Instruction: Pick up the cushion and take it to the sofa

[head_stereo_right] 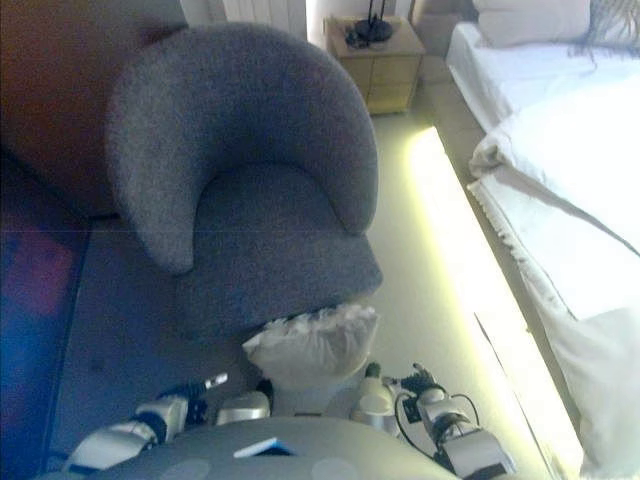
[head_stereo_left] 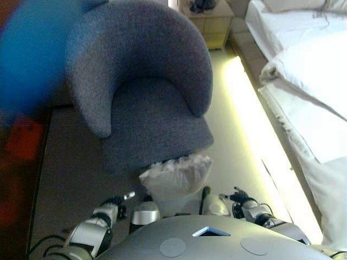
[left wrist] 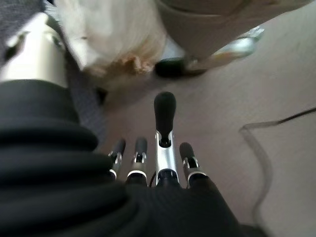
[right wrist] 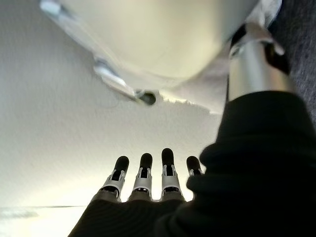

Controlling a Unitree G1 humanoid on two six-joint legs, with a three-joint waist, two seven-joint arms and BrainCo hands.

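A white fringed cushion (head_stereo_left: 176, 176) rests on the floor just in front of the seat edge of a grey tub armchair (head_stereo_left: 146, 81), low between my two hands. My left hand (head_stereo_left: 144, 214) is at its lower left, and the thumb (left wrist: 34, 49) stands clear of the cushion (left wrist: 113, 34). The left fingers (left wrist: 165, 148) point at the floor, mostly relaxed, with nothing in them. My right hand (head_stereo_left: 217, 206) is at the cushion's lower right. Its fingers (right wrist: 143, 182) are straight and its thumb (right wrist: 254, 64) rests beside the cushion (right wrist: 163, 34).
A bed with white bedding (head_stereo_left: 309, 81) runs down the right side, with a lit strip of floor (head_stereo_left: 249, 124) along its base. A wooden nightstand (head_stereo_left: 209, 21) stands behind the armchair. A blurred blue shape (head_stereo_left: 32, 49) fills the upper left; dark furniture (head_stereo_right: 50, 90) stands beside the armchair.
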